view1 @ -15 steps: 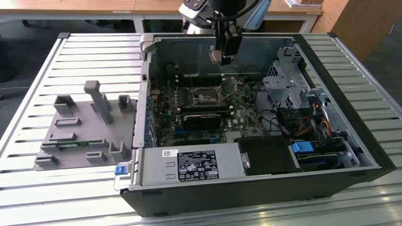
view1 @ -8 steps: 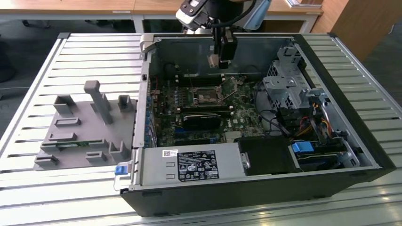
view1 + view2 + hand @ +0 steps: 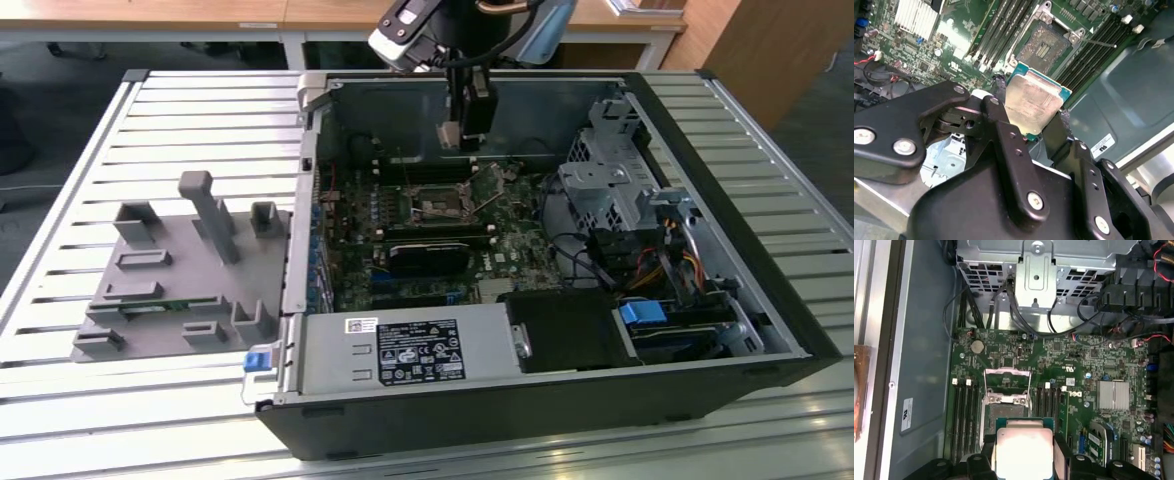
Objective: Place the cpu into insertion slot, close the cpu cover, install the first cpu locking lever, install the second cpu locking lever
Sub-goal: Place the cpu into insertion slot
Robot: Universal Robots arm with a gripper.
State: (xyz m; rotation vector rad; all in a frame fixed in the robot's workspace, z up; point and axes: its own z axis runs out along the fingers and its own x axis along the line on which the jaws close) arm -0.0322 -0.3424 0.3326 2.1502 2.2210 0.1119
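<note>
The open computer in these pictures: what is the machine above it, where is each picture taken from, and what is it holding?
The machine is a single robot arm ending in a gripper, a two-fingered clamp. The exterior view comes from a camera standing off the arm. It shows an open computer case lying on a slatted metal table, with a grey plastic holder on the exterior view's left. The two wrist views come from cameras riding near the arm's wrist and look into the case. The gripper is shut on a chip, a small square with a silvery top, pinched by its edges. The chip hangs above the green circuit board, apart from the socket meant for it, which is bare and empty.
</note>
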